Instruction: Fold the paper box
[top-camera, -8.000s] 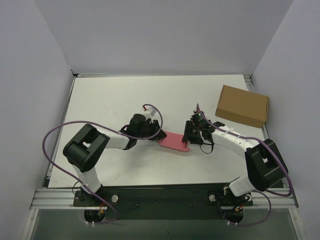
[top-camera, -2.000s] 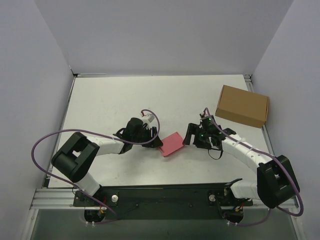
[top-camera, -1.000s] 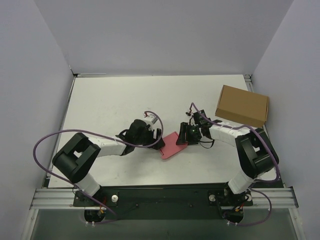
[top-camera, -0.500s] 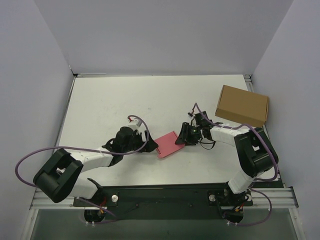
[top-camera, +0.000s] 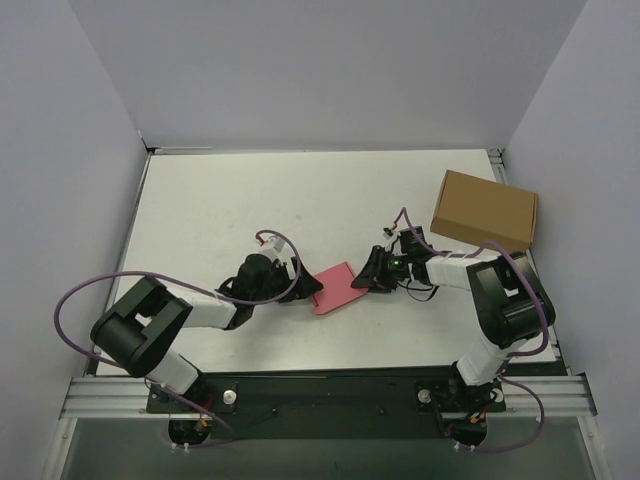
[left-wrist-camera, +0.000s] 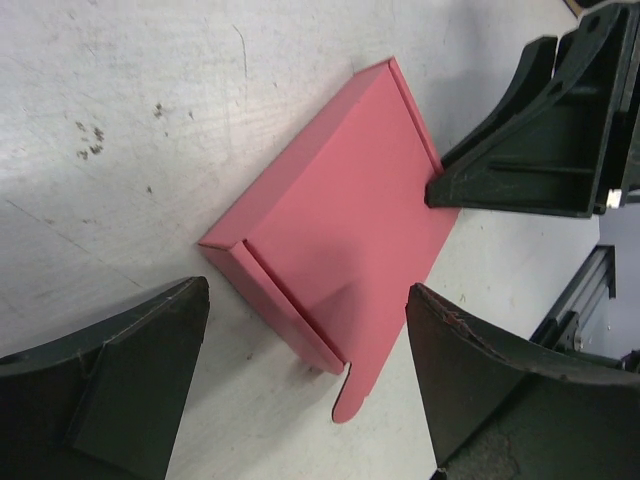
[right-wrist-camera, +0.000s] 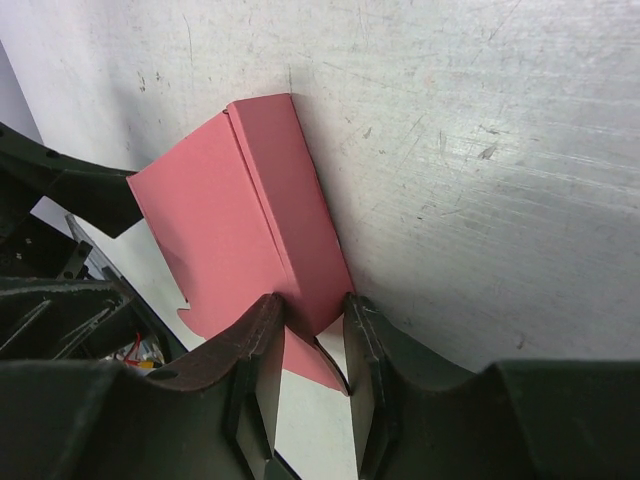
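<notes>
The paper box (top-camera: 335, 288) is a small pink-red folded card lying flat mid-table between both arms. In the left wrist view the paper box (left-wrist-camera: 340, 230) shows a folded side wall and a rounded tab at its near end. My left gripper (top-camera: 304, 291) is at its left end, and the left gripper (left-wrist-camera: 308, 292) is wide open with both fingers clear of the card. My right gripper (top-camera: 372, 278) is at the right end. There the right gripper (right-wrist-camera: 312, 302) has both pads pressed against the narrow end of the paper box (right-wrist-camera: 250, 220).
A larger brown cardboard box (top-camera: 485, 211) rests at the table's (top-camera: 230, 200) back right, behind the right arm. Grey walls close in the left, back and right sides. The arm bases stand on a black rail (top-camera: 330, 390) at the near edge.
The left gripper opened and drew back a little to the left, off the card. The right gripper narrowed onto the box's right end. The box shifted slightly left.
</notes>
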